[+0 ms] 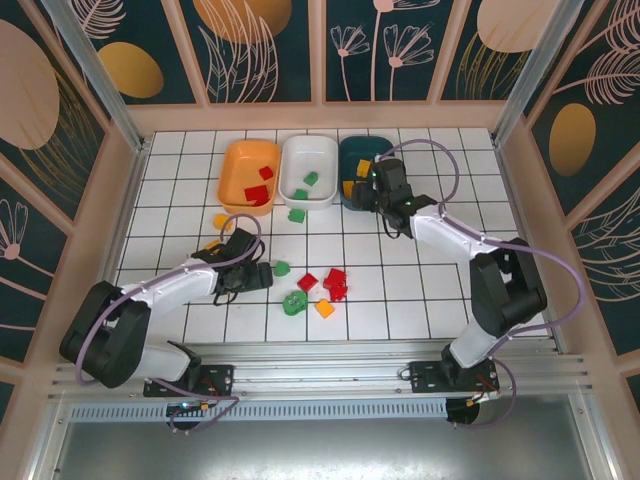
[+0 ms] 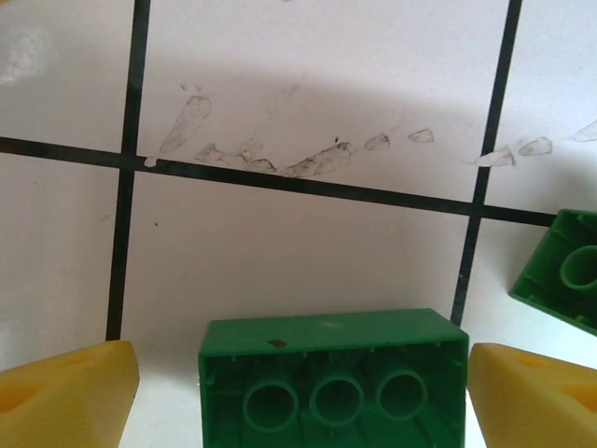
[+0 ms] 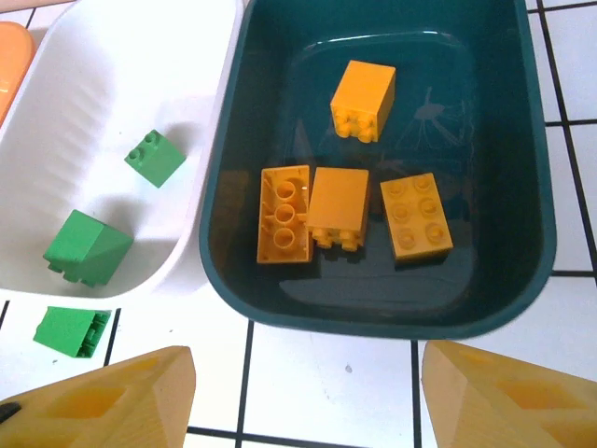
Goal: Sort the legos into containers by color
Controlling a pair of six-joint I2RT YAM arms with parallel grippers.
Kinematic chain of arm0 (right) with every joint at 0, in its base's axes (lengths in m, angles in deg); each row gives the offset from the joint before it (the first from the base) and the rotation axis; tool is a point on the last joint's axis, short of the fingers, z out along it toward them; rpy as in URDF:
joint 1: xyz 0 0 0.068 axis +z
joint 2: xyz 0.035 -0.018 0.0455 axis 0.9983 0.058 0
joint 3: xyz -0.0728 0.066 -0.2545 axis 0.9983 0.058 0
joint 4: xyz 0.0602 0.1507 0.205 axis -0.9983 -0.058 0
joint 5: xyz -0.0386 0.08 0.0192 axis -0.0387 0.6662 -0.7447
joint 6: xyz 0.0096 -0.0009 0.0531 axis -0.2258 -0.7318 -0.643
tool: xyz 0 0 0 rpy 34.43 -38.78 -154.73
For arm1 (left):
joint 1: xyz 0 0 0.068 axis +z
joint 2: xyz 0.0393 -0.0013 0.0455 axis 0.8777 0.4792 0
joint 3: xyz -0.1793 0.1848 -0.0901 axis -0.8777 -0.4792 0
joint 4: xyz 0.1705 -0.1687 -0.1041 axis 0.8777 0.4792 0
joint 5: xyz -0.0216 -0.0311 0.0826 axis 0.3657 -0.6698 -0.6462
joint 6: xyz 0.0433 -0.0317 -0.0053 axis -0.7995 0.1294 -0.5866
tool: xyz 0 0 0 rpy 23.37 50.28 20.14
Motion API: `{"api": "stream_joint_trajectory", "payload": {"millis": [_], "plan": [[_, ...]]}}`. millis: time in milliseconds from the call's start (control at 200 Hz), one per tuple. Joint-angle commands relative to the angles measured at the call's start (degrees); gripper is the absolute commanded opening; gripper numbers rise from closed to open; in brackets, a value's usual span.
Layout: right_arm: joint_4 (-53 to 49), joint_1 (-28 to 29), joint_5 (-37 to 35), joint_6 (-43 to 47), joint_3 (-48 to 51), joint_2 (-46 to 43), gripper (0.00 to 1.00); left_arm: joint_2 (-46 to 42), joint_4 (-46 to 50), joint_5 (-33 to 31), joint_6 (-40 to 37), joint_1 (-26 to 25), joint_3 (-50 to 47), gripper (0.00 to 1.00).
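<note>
Your left pincer (image 2: 300,411) is low over the counter (image 2: 298,84), jaws wide and gripping nothing. One yellow fingertip (image 2: 65,392) stands on each side of a green brick (image 2: 331,378), whose hollow underside faces the wrist camera. There is a clear gap on the brick's left. On its right the fingertip is just beside it, and you cannot tell whether they touch. A second green brick (image 2: 564,271) lies apart at the right edge.

Your right pincer (image 3: 308,401) hangs above the near rim of the teal bin (image 3: 532,140), jaws wide and empty. Four yellow-orange bricks (image 3: 340,210) lie in that bin, three in a row and one behind them. The white bin (image 3: 121,56) touches the teal bin's left side and holds two green pieces (image 3: 86,247). Another green piece (image 3: 70,331) lies on the tiles just outside its near wall.

From above, the orange bin (image 1: 235,165) stands left of the white one, with red bricks (image 1: 257,194) inside. A loose cluster (image 1: 335,282) of red, green and orange pieces lies mid-counter, right of your left pincer. A yellow piece (image 1: 221,221) lies near the orange bin's front corner.
</note>
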Motion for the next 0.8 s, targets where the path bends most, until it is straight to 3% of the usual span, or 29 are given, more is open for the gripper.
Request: {"api": "stream_joint_trajectory", "payload": {"millis": [0,230,380,535,796], "plan": [[2.1,0.3,-0.3,-1.7,1.9,-2.6,0.66,1.5,0.0,0.4,-1.3,-0.6,1.1,0.86],[2.4,0.7,-0.2,-2.2,4.0,-3.7,0.65,3.3,0.2,-0.7,-2.5,-1.2,1.8,0.81],[2.1,1.1,-0.5,-2.2,4.5,-4.9,0.64,4.5,-1.1,-0.4,-2.9,-1.2,1.6,0.65],[1.6,1.2,-0.8,-2.1,4.7,-5.9,0.63,4.4,-0.4,-0.9,-3.2,-1.2,2.5,0.59],[2.4,1.3,0.5,-2.7,6.1,-5.8,0.62,-0.7,6.3,-3.1,-6.9,-1.2,14.2,0.54]]}}
